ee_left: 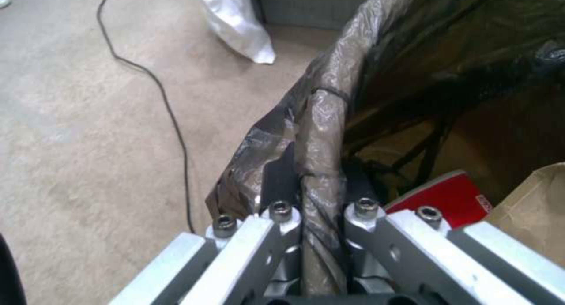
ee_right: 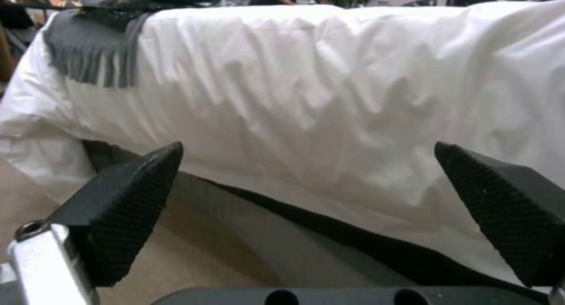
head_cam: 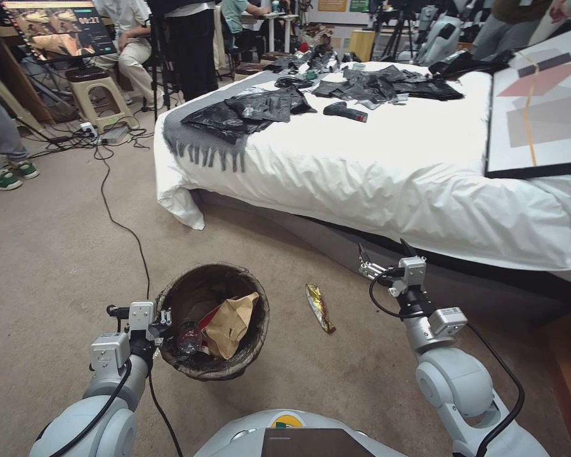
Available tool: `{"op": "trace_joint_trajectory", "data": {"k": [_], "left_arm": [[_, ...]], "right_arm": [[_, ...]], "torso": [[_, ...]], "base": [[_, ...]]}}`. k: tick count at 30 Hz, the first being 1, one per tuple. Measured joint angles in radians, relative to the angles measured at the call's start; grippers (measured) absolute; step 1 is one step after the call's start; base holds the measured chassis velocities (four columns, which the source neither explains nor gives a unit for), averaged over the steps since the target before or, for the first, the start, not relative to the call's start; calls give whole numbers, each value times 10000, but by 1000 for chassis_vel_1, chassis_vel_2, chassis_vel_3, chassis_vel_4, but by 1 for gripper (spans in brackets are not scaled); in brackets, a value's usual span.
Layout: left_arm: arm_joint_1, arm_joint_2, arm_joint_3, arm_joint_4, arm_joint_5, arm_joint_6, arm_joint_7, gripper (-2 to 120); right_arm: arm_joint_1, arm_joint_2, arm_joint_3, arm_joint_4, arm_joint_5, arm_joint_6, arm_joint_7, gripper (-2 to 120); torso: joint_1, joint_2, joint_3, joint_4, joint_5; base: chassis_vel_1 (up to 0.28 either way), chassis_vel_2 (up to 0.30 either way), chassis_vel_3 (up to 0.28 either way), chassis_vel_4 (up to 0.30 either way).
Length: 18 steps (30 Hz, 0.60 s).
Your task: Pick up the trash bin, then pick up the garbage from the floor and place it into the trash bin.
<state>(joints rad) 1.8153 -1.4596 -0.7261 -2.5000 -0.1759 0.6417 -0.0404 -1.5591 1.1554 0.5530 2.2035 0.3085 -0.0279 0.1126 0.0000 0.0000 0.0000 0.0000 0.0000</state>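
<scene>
The trash bin [head_cam: 217,268], lined with a dark bag, hangs just above the carpet at my lower left. My left gripper [head_cam: 164,317] is shut on its left rim; the left wrist view shows the fingers [ee_left: 281,216] pinching the bag-wrapped rim [ee_left: 322,133]. Inside the bin lie a tan paper bag [head_cam: 231,325], a small bottle [head_cam: 189,337] and a red piece [ee_left: 450,195]. A gold snack wrapper [head_cam: 319,308], part of the garbage, lies on the floor between the arms. My right gripper [head_cam: 386,251] is open and empty, raised beside the bed, to the right of the wrapper.
The bed with a white duvet [head_cam: 387,171] runs along the right and carries black plastic bags [head_cam: 254,111], a grey fringed throw [head_cam: 203,149] and a framed picture [head_cam: 542,108]. A black cable [head_cam: 117,222] crosses the carpet. Stools and people stand at the back left.
</scene>
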Motion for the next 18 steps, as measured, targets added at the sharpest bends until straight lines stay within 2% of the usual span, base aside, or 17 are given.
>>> {"op": "trace_joint_trajectory", "data": {"k": [12,15,18], "left_arm": [[-24,0,2,0,15,-75,3,2],[-23,1,6,0,36,-98,3,2],[-2,6,5,0,49,-121,6,2]], "right_arm": [[25,-42,1,-88,120,-219,-8,100],[73,-87,-18,-118,305,-420,-7,100],[437,-278,-232,-304,782,-1118,474,100]], "torso": [[0,0,0,4,0],[0,0,0,2,0],[0,0,0,-4,1]], "base": [[61,61,52,58],[20,13,5,11],[0,0,0,0]]}}
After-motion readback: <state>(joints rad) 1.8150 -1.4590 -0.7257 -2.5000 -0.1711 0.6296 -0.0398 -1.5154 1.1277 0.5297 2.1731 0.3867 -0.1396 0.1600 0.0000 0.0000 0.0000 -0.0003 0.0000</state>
